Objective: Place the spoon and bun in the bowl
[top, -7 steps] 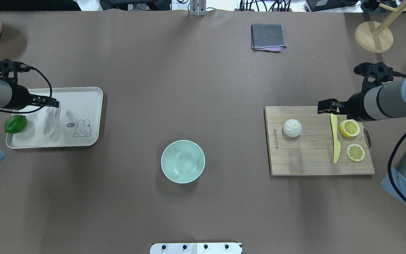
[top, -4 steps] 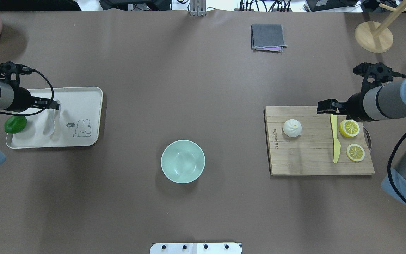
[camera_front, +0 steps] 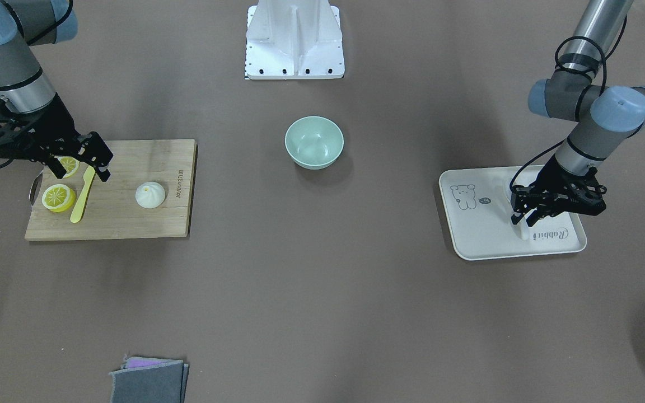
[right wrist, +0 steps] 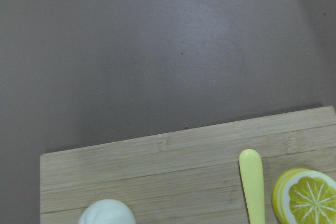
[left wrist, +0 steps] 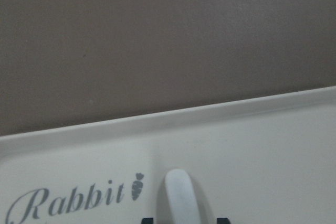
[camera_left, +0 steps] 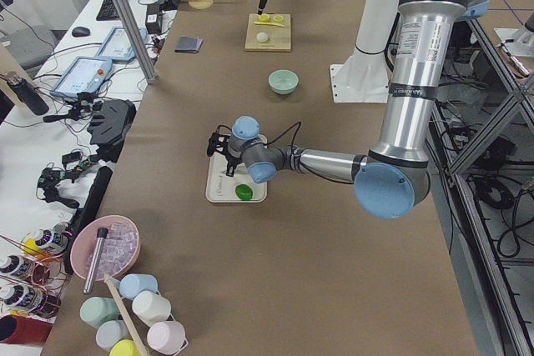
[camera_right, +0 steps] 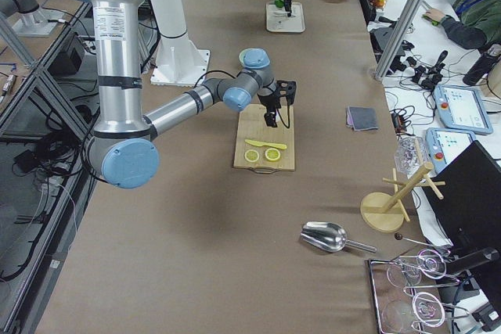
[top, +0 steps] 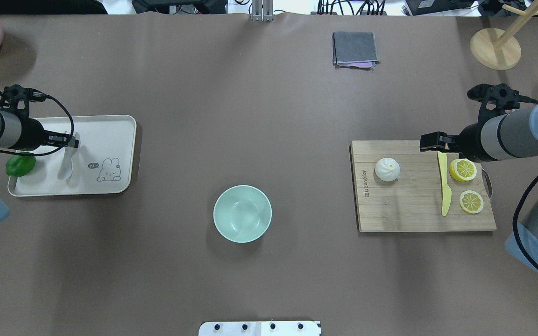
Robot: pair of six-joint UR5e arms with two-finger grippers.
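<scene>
spoon (camera_front: 524,232) lies on the cream tray (camera_front: 485,226), left gripper (camera_front: 524,219) jaws apart astride its handle; right gripper (camera_front: 79,168) hangs open over the board (camera_front: 121,215) near the bun (camera_front: 149,195). overhead, bowl (top: 242,213) sits mid brown table (top: 250,116). from the left, a cluttered desk (camera_left: 75,97) flanks it.

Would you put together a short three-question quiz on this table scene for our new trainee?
1. True or false: the bun already lies in the bowl.
2. How many lemon slices lie on the wooden board? A) one B) two C) three
3. Fill in: the jaws set on either side of the handle of the spoon belong to the ___ gripper.

Key: 1 false; 2 B; 3 left, that is, the left gripper.
</scene>
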